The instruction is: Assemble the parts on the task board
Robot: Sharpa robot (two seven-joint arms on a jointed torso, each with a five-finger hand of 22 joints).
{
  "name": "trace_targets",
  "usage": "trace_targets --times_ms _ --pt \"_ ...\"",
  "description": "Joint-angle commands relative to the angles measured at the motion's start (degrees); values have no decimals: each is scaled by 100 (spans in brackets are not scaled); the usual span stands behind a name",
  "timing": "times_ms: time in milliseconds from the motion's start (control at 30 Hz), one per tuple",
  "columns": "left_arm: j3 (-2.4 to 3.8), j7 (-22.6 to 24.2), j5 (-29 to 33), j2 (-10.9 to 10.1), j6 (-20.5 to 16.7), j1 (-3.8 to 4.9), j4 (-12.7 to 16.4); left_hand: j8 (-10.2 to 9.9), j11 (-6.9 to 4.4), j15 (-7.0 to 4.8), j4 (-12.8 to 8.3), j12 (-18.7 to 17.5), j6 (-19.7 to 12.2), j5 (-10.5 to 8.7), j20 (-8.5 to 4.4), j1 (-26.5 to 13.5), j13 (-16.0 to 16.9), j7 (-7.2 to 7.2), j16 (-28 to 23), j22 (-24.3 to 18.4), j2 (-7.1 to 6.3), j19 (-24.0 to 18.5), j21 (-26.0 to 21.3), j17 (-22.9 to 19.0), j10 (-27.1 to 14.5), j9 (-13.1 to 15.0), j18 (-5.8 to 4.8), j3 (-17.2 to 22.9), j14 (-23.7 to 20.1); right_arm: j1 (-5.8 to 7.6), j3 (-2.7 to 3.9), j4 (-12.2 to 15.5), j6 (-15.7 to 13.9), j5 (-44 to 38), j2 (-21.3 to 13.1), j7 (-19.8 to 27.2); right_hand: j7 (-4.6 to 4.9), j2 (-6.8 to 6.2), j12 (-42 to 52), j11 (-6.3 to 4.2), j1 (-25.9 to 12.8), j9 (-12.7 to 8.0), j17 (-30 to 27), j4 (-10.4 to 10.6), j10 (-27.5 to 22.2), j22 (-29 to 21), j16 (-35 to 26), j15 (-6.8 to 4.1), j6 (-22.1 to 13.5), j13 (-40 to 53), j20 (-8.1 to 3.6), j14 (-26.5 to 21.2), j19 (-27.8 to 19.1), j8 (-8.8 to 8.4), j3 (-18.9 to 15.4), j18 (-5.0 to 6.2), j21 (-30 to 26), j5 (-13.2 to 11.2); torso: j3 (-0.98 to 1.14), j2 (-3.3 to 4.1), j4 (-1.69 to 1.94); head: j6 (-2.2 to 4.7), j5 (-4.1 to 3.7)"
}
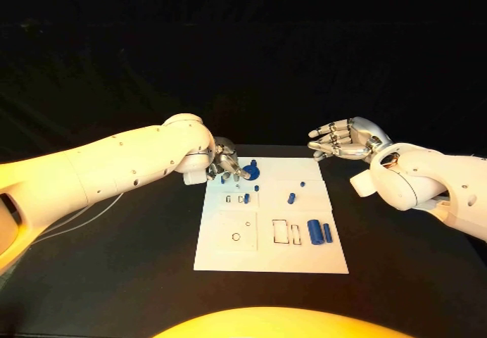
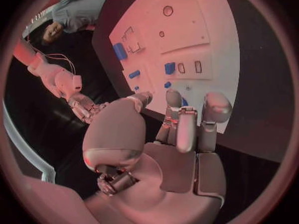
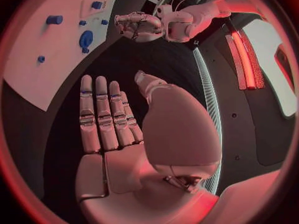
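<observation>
On the table (image 1: 122, 282), nearest edge: black surface carrying the white task board (image 1: 305, 262), which lies lengthwise away from the robot.
Near end of board: a bare white stretch, then a small ring outline (image 1: 236, 237) to the left, with two upright rectangular slots (image 1: 287, 232) beside it.
Near right of board: two long blue parts (image 1: 319, 232) lying side by side, touching or nearly so, just right of the slots.
Middle of board: a small blue part (image 1: 291, 198) and a larger one toward the right, two small recesses (image 1: 236, 199) to the left, and a short blue part (image 1: 247, 198) beside them.
Far left of board: a round blue part (image 1: 250, 170) with smaller blue pieces near it; whether it stands in a hole or lies flat I cannot tell.
Left hand (image 1: 222, 166): over the board's far left corner, fingers pointing down and drawn together next to the round blue part; whether the fingertips pinch a piece cannot be told. From the left wrist, the fingers (image 2: 187, 129) reach toward the board edge, small blue parts (image 2: 134, 74) beyond them.
Right hand (image 1: 345, 139): off the far right corner of the board, above the table, fingers loosely curled and apart, holding nothing. From the right wrist, the fingers (image 3: 102, 117) lie straight and side by side, palm bare.
Spacing: the two hands are well apart, the board's far edge between them.
</observation>
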Motion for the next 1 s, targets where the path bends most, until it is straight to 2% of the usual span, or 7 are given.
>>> trace_targets --times_ms 33,167,300,467,600,733,1000 --pt "-14 7 268 59 -21 26 -90 191 -54 -38 19 -97 -46 -228 -24 -945 -88 -49 -104 -147 132 -64 -152 216 -141 182 96 -568 141 2 1 -39 217 202 26 -102 313 321 -267 272 -688 -120 -331 409 -723 -383 -339 244 -140 -254 195 -803 -940 -253 -1280 67 -67 14 2 5 -3 -19 -12" --pt "-23 63 631 48 -167 35 -123 294 40 54 25 -441 -303 -495 41 -2671 -516 45 -502 -1000 681 -658 -778 -487 -688 341 257 -1164 -260 2 1 -64 529 383 32 -243 456 939 -293 458 -1896 -219 -890 514 -1312 -938 -360 474 -627 -310 363 -1506 -1963 -357 -2605 -10 -78 19 -5 10 7 -26 -14" --pt "-19 87 1160 -18 8 55 -116 -118 499 477 15 -1321 -1228 -1098 433 -3092 -915 524 -3222 -2859 732 -1815 -2837 -3355 -1793 190 452 -1679 -2307 3 1 -108 1004 630 29 -487 380 -119 -488 678 -2730 -1027 -2080 565 -4148 -1493 -538 750 -3458 -460 381 -4468 -4408 -1067 -3619 -427 -232 325 -12 14 8 -28 -13" --pt "-10 27 1682 -98 393 90 -62 -579 1072 1163 -33 -2413 -2181 -1279 1028 -3271 -1537 995 -5812 -4425 431 -3070 -5306 -4374 -3119 -143 290 -2254 -4236 7 1 -164 1317 827 23 -655 489 -342 -546 666 -3072 -1255 -2396 573 -5162 -1565 -589 760 -4267 -518 394 -5275 -5062 -1133 -3852 -549 -287 498 -12 15 6 -32 -26" --pt "-8 31 1571 -110 454 110 -42 -410 1055 1145 -13 -2443 -1974 -1281 1160 -3066 -1687 983 -6077 -4849 980 -3150 -5893 -4603 -2921 -220 388 -2130 -3984 11 1 -190 1272 843 18 -582 539 16 -503 728 -2953 -1196 -2339 563 -4990 -1520 -536 834 -4101 -489 385 -5106 -4843 -1073 -3511 -478 -224 405 -17 14 9 -37 -33" --pt "-15 75 1168 -54 620 134 -97 107 829 885 15 -2036 -1359 -1238 999 -2603 -1773 805 -5971 -5074 1509 -2086 -5954 -4682 -2120 -451 475 -2323 -2922 16 0 -223 1042 783 21 -426 554 560 -126 678 -1767 -772 -1829 535 -3199 -1356 -1 744 -2654 -322 361 -3321 -3726 -557 -3054 -279 90 99 -9 12 16 -46 -55" --pt "-31 112 360 80 737 148 -229 1113 215 290 8 -827 -468 -1241 416 -1722 -1158 190 -4344 -4955 1446 -634 -5463 -3999 -1008 -253 454 -2542 -1710 22 -1 -341 596 225 43 -179 341 708 498 305 -557 -319 -1553 487 -1065 -1171 711 299 -676 -276 344 -1223 -1736 381 -2585 152 687 16 -11 23 4 -72 -43"
